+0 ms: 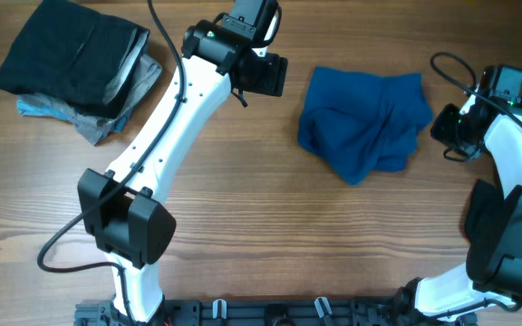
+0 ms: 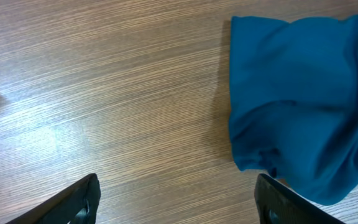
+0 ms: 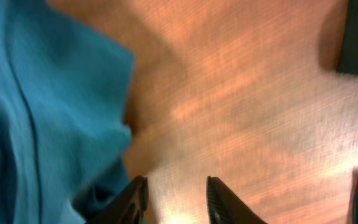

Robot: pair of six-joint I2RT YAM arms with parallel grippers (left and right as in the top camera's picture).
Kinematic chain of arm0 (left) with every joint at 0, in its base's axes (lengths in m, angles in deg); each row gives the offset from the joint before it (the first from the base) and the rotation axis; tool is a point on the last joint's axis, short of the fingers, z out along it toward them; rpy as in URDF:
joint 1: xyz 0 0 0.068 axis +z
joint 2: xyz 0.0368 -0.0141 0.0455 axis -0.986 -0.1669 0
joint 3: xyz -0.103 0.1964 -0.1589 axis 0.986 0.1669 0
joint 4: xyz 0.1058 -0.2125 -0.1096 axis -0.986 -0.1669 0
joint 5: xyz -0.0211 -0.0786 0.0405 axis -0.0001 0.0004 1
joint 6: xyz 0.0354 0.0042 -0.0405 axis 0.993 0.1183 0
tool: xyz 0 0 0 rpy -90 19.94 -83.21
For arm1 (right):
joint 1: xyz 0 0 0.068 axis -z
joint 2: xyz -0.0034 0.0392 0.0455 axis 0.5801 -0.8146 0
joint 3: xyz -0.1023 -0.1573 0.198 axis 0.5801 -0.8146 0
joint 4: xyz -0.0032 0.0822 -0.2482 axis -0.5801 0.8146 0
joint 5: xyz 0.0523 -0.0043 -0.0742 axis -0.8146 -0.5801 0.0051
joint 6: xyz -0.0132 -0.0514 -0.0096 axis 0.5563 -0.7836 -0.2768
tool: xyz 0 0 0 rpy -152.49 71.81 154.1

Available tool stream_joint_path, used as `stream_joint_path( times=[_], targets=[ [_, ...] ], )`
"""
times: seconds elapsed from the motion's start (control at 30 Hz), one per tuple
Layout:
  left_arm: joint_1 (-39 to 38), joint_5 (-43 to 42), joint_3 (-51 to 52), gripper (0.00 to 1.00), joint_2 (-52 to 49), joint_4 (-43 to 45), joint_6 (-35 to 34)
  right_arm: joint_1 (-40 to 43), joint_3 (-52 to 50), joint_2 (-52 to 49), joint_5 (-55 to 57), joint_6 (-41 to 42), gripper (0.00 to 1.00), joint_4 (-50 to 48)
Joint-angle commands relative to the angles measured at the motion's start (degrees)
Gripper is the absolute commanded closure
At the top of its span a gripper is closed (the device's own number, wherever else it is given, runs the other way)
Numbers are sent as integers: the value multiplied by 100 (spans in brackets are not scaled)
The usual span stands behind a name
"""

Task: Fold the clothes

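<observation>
A crumpled royal-blue shirt (image 1: 365,122) lies bunched on the wooden desk (image 1: 243,199) in the upper right of the overhead frame, its fabric heaped in loose folds rather than spread flat. In the upper left corner sits a stack of other clothes: a folded black garment (image 1: 66,54) on top, a grey piece (image 1: 125,95) showing under its right edge, and a light-blue piece (image 1: 36,107) peeking out at the lower left.

The left hand (image 1: 265,77) hangs over bare wood just left of the shirt, apart from it. In the left wrist view its fingers (image 2: 82,199) stand spread wide at the bottom corners with nothing between them, and the shirt fills the right side of that frame.

The right hand (image 1: 444,127) is at the shirt's right edge. In the right wrist view its fingers (image 3: 219,199) are parted by a narrow gap with only wood showing between them, pinching nothing. The shirt's edge hangs just beside the finger on the left of that frame, and whether the two touch cannot be told.
</observation>
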Motion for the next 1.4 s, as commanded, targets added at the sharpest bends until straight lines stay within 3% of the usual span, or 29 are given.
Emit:
stream_joint_path(
  times=[0.0,0.1,0.13,0.23,0.3,0.43,0.53,0.7,0.83,0.9,0.97,1.07,1.2,1.37],
  targets=[
    [221,90,-48,20,50,-17,92,52,61,323,-1237,-337,67,317],
    [337,48,-48,20,50,-63,92,4,55,402,-2914,-815,66,688],
    [354,46,-48,20,50,-61,92,-87,26,398,-3106,-809,59,778],
    [367,44,-48,20,50,-57,92,-476,-107,385,-2756,-811,34,883],
    [367,28,-48,19,50,-61,92,-739,-190,317,-2293,-813,30,804],
    [367,-39,-48,19,50,-103,92,-1189,-533,87,-2052,-699,41,494],
    [367,-39,-48,19,50,-111,92,-1259,-645,-83,-1534,-26,51,286],
    [367,-203,-48,17,50,-129,94,-1257,-645,-120,-1261,391,42,573],
    [365,-1266,-48,15,0,-13,94,-1263,-645,-129,-1982,-258,51,433],
    [367,-1569,-48,19,-111,39,94,-1263,-645,-129,-2505,-459,58,297],
    [365,-2133,-42,24,-299,199,94,-1263,-645,-136,-2465,-337,78,186],
    [321,-2824,-42,28,-614,490,94,-1252,-643,-127,-2116,-107,96,114],
    [98,-3314,-42,28,-1209,793,101,-1126,-299,46,-1878,-103,96,380],
    [-498,-3812,-42,31,-1923,909,1025,-1047,337,389,-1755,-706,96,649]
  ],
)
